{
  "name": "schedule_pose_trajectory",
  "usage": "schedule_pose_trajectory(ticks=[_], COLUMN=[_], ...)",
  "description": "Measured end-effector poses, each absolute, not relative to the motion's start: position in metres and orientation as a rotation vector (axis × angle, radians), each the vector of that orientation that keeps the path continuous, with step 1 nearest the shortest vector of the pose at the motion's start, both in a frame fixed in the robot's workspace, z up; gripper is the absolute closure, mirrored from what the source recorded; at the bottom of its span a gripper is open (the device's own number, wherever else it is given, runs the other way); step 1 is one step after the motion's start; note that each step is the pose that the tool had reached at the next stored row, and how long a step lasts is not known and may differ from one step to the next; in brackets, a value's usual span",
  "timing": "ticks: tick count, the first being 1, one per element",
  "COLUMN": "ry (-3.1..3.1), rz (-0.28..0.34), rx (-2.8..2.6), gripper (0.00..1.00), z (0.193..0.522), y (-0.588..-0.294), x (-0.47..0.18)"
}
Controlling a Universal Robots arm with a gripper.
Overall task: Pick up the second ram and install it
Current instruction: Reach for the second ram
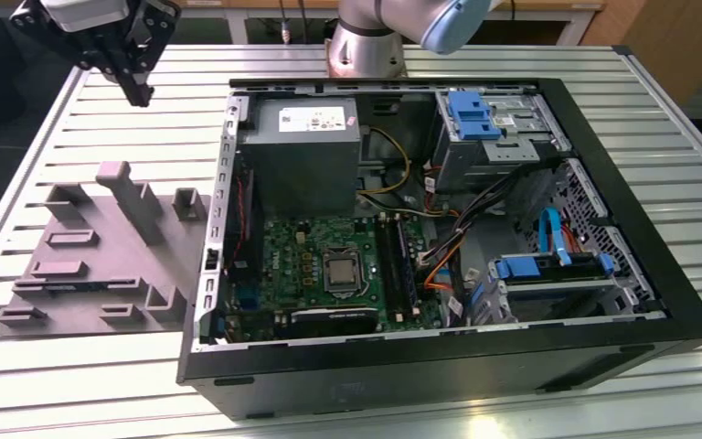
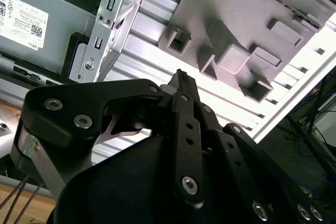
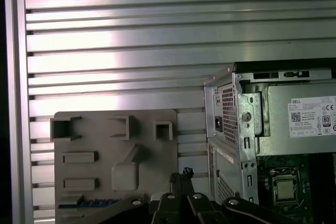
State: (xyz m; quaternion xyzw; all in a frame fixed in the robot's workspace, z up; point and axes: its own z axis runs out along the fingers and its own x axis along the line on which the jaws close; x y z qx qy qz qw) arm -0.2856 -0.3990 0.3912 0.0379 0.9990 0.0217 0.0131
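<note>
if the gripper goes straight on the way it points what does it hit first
Probably the grey fixture, near its edge toward the case: in the first wrist view the gripper sits over that part. Depth is unclear, so it might land on the table slats between them.

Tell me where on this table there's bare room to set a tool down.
Bare slats of the table beside the grey fixture, near the end effector; also the strip along the exterior view's right of the computer case. Inside the case is crowded.
</note>
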Motion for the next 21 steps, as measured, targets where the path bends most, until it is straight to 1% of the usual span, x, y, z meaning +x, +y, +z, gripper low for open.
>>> schedule_pose_trajectory(ticks=[21], ry=[3.112], rz=[0.068], rx=[0.118], gripper=[0.89], z=[0.3896], y=[-0.3995], x=[-0.2923])
